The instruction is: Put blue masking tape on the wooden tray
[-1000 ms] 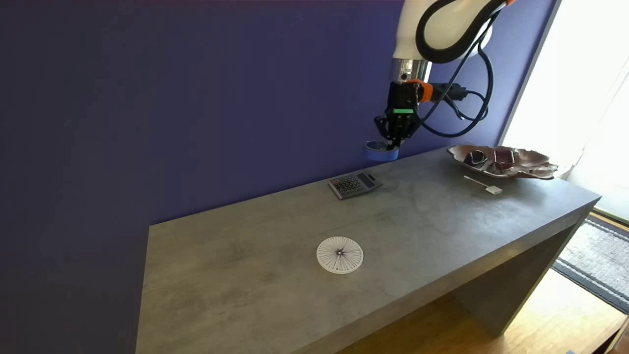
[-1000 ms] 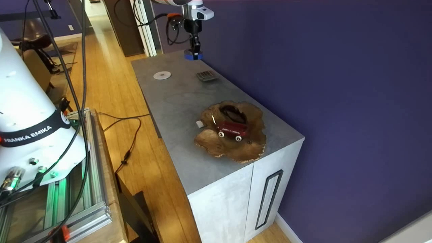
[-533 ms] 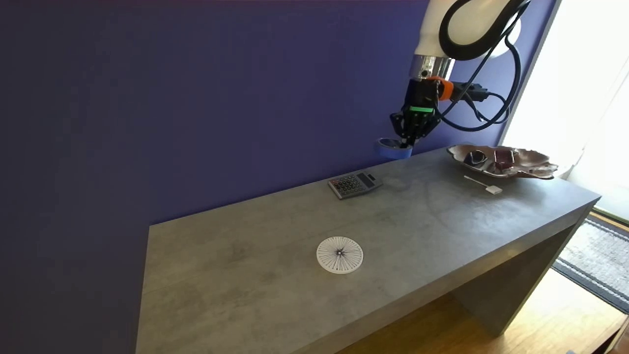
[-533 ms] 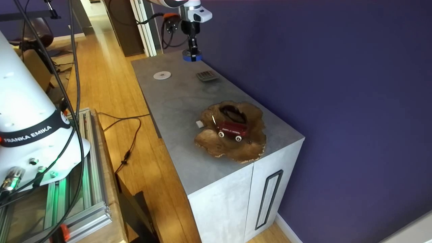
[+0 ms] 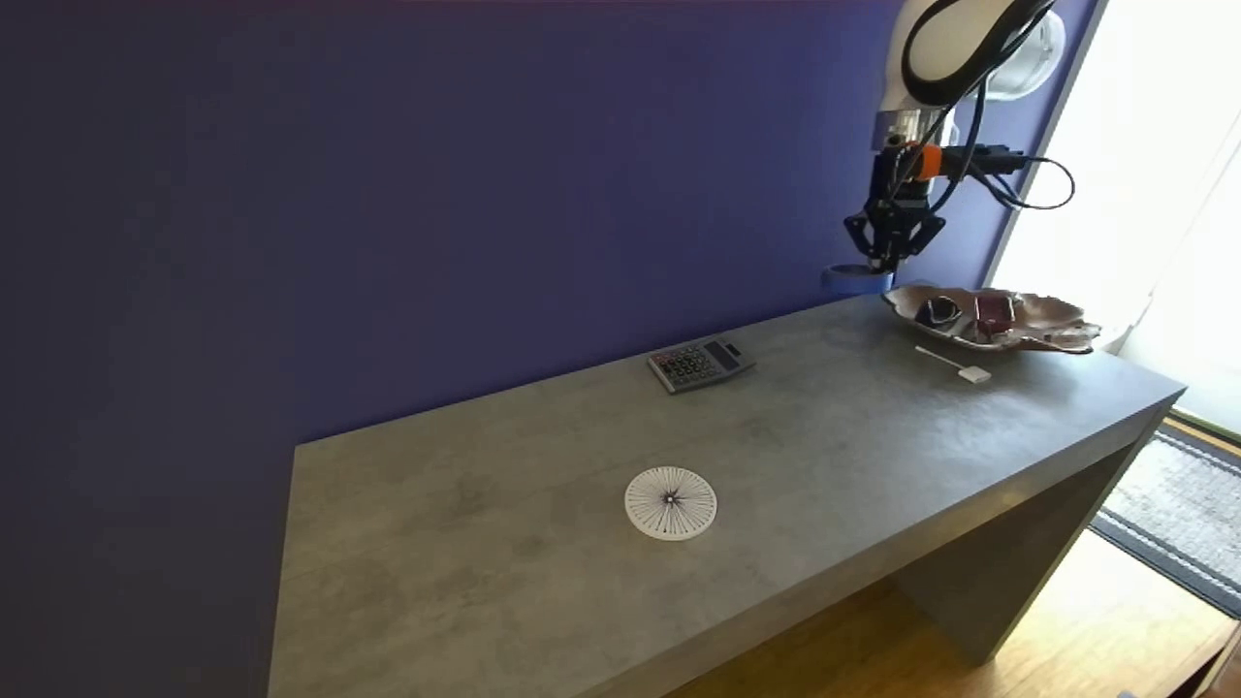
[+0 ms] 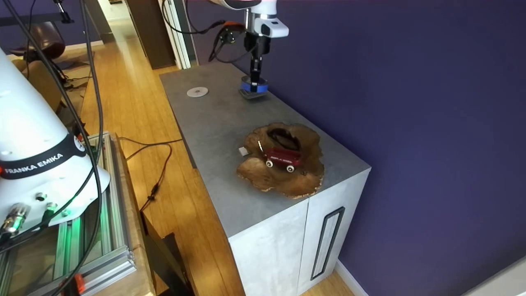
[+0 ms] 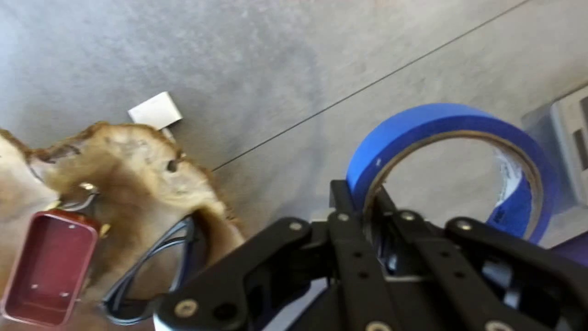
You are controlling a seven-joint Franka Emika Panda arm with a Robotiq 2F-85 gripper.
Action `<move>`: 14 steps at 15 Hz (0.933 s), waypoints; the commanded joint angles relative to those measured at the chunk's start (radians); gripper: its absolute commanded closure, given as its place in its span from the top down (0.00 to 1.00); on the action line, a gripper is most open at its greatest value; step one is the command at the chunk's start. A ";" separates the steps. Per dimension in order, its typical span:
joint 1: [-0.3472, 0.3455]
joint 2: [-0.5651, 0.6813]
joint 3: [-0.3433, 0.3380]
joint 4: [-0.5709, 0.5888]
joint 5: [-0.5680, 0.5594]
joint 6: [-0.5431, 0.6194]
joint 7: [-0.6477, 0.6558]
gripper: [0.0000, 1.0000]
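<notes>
Clasping 1 side of the blue masking tape, the gripper holds it above the surface, apart from the wooden tray; the ring looks bright blue outside, tan-edged around its open centre, partly white inside.

The hand is carrying the blue masking tape along the bench's wall-side edge, nearer the wooden tray.

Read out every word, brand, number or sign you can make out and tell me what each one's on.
"FRANKA EMIKA": black band around the white robot base.
Red toy wagon: lettering on its side, too blurred to read.
Calculator: key markings too small to read.
Blue masking tape: marking inside the ring, too blurred to read.
</notes>
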 commanded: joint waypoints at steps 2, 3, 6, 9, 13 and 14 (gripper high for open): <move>-0.173 -0.085 -0.056 -0.109 0.120 0.003 -0.065 0.03; -0.210 -0.098 -0.076 -0.136 0.141 0.001 -0.075 0.03; -0.303 -0.115 -0.135 -0.202 0.170 -0.021 -0.129 0.03; -0.363 -0.109 -0.155 -0.251 0.238 0.060 -0.186 0.03; -0.384 -0.099 -0.149 -0.295 0.337 0.145 -0.224 0.03; -0.377 -0.103 -0.158 -0.308 0.324 0.151 -0.206 0.03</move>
